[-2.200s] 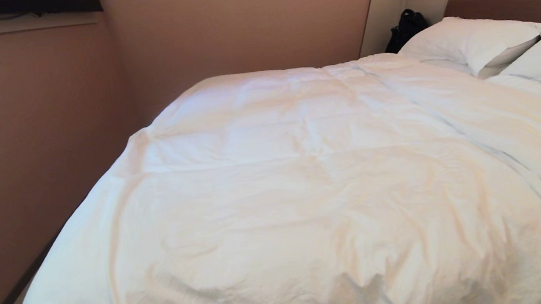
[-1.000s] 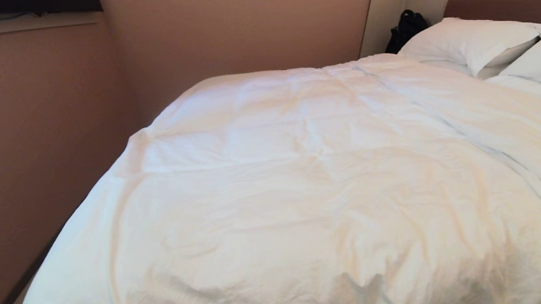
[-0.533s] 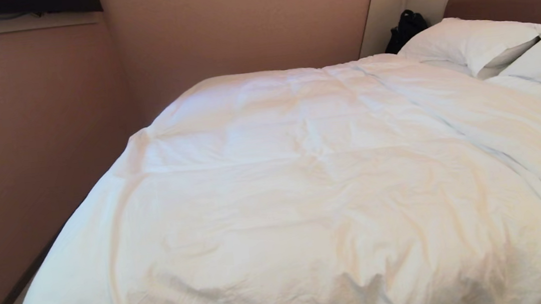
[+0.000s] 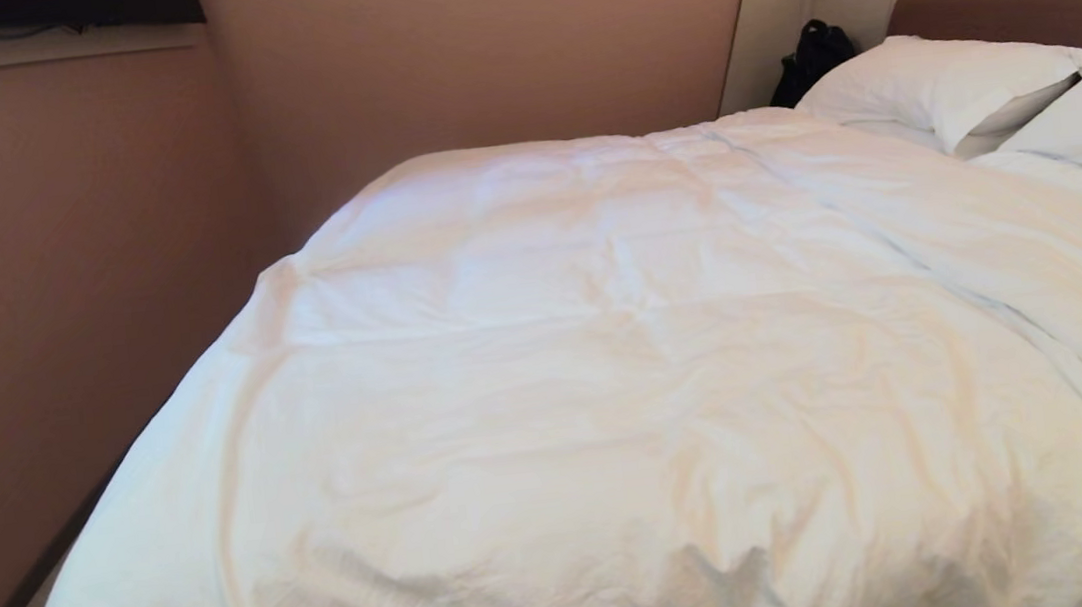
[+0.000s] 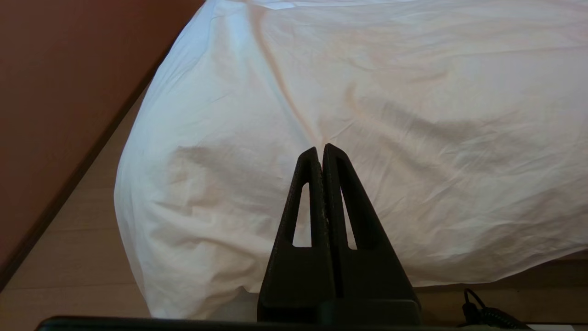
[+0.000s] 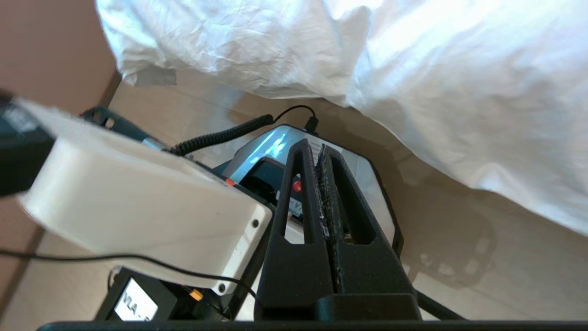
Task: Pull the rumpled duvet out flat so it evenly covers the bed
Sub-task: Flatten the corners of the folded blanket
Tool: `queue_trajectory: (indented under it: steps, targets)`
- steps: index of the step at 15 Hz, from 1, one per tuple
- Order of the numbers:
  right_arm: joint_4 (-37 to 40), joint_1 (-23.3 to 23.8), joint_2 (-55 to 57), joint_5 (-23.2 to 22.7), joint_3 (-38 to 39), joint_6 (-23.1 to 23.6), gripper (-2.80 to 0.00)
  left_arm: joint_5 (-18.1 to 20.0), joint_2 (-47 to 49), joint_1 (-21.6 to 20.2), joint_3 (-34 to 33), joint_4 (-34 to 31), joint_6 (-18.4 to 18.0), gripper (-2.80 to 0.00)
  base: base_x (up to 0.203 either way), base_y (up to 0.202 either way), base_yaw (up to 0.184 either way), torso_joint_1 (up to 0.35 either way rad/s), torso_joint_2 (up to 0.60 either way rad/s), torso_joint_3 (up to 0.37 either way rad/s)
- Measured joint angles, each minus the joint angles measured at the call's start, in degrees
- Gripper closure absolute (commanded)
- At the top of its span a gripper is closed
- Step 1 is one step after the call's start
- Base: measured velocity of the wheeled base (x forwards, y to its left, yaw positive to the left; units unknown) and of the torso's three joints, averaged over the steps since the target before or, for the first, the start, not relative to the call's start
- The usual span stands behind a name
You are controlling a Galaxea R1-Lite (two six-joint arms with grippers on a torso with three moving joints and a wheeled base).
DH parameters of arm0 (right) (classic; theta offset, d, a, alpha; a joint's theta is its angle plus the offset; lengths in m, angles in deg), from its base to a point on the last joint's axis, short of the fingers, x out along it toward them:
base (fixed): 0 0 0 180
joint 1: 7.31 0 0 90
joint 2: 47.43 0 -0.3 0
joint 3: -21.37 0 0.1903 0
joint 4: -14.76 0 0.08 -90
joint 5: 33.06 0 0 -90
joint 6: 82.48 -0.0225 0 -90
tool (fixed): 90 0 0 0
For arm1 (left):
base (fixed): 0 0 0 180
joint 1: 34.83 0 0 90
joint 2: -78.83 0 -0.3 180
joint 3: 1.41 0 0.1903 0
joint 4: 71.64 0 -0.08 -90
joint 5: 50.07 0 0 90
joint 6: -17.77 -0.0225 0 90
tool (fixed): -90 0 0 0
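Left tool (image 5: 321, 148) closed, empty; right tool (image 6: 317, 149) likewise

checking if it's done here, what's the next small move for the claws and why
Probably park the right claw and stop. The duvet already lies spread across the bed, up to the pillows, its foot edge hanging over. Both claws are shut and empty, the left claw idle before the hanging edge. Only light wrinkles show.

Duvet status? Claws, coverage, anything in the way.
Left claw shut, empty, short of the duvet. Right claw shut, empty, low beside the base. Duvet spread to the pillows, mildly wrinkled. Black bag by headboard, clear.
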Motion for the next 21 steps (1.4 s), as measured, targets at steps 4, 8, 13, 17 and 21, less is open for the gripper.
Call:
queue_trajectory:
  steps: [4, 8, 13, 17, 21]
  targets:
    - [0.0, -1.3, -3.1, -0.6, 1.0, 0.6, 0.0, 0.0, 0.0, 0.0, 0.0, 0.0, 0.0, 0.0, 0.0, 0.0, 0.0, 0.0, 0.0, 0.0]
    - [-0.1, -2.6, -6.1, -0.7, 2.6, 2.3, 0.0, 0.0, 0.0, 0.0, 0.0, 0.0, 0.0, 0.0, 0.0, 0.0, 0.0, 0.0, 0.0, 0.0]
    - [-1.7, -5.8, -13.8, -0.7, 5.5, 3.1, 0.0, 0.2, 0.0, 0.0, 0.0, 0.0, 0.1, 0.0, 0.0, 0.0, 0.0, 0.0, 0.0, 0.0]
    - [-3.6, -6.4, -20.9, -1.4, 7.6, 2.8, 0.0, 0.2, 0.0, 0.0, 0.0, 0.0, 0.1, 0.0, 0.0, 0.0, 0.0, 0.0, 0.0, 0.0]
    - [-4.0, -6.6, -24.3, -2.5, 8.7, 2.8, 0.0, 0.2, 0.0, 0.0, 0.0, 0.0, 0.1, 0.0, 0.0, 0.0, 0.0, 0.0, 0.0, 0.0]
